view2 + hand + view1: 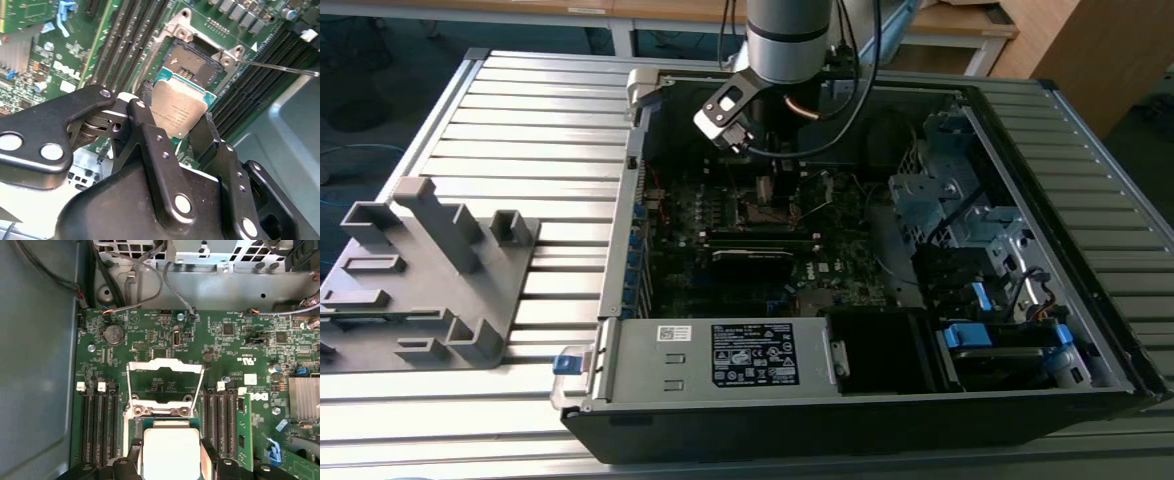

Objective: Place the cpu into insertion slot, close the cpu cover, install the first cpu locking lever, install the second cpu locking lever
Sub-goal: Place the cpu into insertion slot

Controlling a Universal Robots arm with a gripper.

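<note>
Exterior view: high, oblique, over open black computer case (854, 430). Both wrist views: close, sharing silvery-rimmed square insertion slot (197, 62) (160, 411).

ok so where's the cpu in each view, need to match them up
Exterior view: cannot pick it out; likely hidden under the arm's wrist, above the motherboard.
Second wrist view: the cpu is mid-picture, clamped in the gripper.
First wrist view: the cpu is held in the gripper between the black memory slots, beside the open cpu cover.
Shared landmark: the green motherboard, seen in all three.
</note>
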